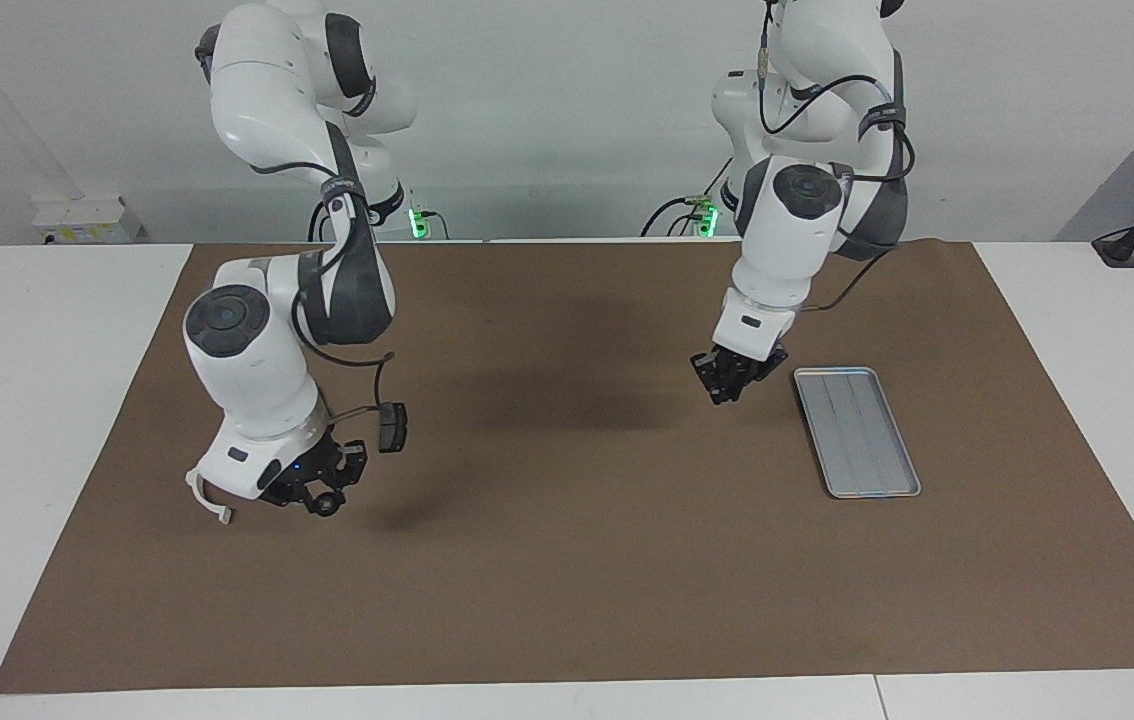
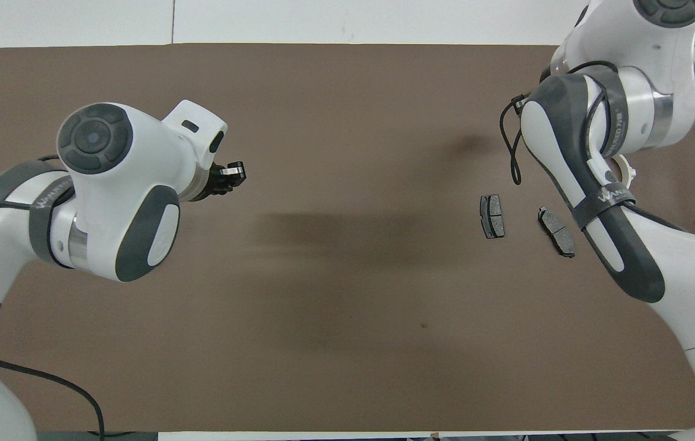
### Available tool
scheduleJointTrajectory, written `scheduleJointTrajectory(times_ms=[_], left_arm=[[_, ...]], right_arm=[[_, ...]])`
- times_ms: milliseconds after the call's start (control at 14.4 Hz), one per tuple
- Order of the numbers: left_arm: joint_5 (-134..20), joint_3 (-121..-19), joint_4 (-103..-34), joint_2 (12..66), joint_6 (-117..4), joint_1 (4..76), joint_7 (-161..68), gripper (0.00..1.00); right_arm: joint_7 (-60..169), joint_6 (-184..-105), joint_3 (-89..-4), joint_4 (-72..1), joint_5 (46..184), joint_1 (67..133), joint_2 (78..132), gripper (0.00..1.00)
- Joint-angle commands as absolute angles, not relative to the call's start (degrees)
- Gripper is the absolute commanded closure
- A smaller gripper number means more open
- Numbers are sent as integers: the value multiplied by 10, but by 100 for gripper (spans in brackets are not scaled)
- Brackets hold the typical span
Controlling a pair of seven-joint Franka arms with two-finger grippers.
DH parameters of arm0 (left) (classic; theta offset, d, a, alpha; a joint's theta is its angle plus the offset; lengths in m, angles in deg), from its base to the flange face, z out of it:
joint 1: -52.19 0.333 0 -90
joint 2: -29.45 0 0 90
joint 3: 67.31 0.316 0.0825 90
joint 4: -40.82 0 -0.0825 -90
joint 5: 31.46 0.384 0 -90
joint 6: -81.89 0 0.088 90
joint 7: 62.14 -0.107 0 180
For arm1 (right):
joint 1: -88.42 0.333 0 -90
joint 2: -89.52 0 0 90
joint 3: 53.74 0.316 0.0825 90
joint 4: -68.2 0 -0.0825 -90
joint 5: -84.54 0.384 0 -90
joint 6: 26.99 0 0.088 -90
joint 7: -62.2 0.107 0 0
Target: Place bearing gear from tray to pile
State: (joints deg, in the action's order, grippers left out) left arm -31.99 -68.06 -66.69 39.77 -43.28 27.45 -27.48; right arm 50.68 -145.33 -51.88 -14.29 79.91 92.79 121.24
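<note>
The job looks almost done. The tray [image 1: 902, 488] lies flat on the brown mat [image 1: 567, 590] toward the left arm's end of the bench [image 1: 47, 400], and I see nothing lying in it.

The bearing gear [image 1: 327, 506] is at the pile now, toward the right arm's end. It looks like a small, dark, round thing, much smaller than the parts around it. It is too small for me to see any teeth or a hole.

The right tool [image 1: 327, 500] is narrow and seems to pinch the bearing gear at its tip. It hangs low over the mat, just beside the white half-ring bracket [image 1: 208, 503], and I think the gear is not lying on the mat yet. The right arm hides part of the bracket.

The pile also has two dark brake pads [image 2: 492, 215], close to each other and a bit nearer to the robots than the bracket.

What is left, I think: bring the gear down onto the mat by the bracket and pads, let it go, and lift away.

The left tool [image 1: 732, 380] is partly open and seems to hold a small thing. It hangs over the mat just beside the tray and is moving away from it.
</note>
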Motion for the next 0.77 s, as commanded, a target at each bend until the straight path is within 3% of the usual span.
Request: scheduleJointTrajectory(times_ms=[0,696], left_arm=[[-324,-671,-669,443,-487,229,-256,100],[-323,-669,-636,532,-535,189,-210,100]], right_arm=[[500,-1516,-512,-234,797,916,1184,100],[505,-1603,-512,-272,800,910,1220,100]])
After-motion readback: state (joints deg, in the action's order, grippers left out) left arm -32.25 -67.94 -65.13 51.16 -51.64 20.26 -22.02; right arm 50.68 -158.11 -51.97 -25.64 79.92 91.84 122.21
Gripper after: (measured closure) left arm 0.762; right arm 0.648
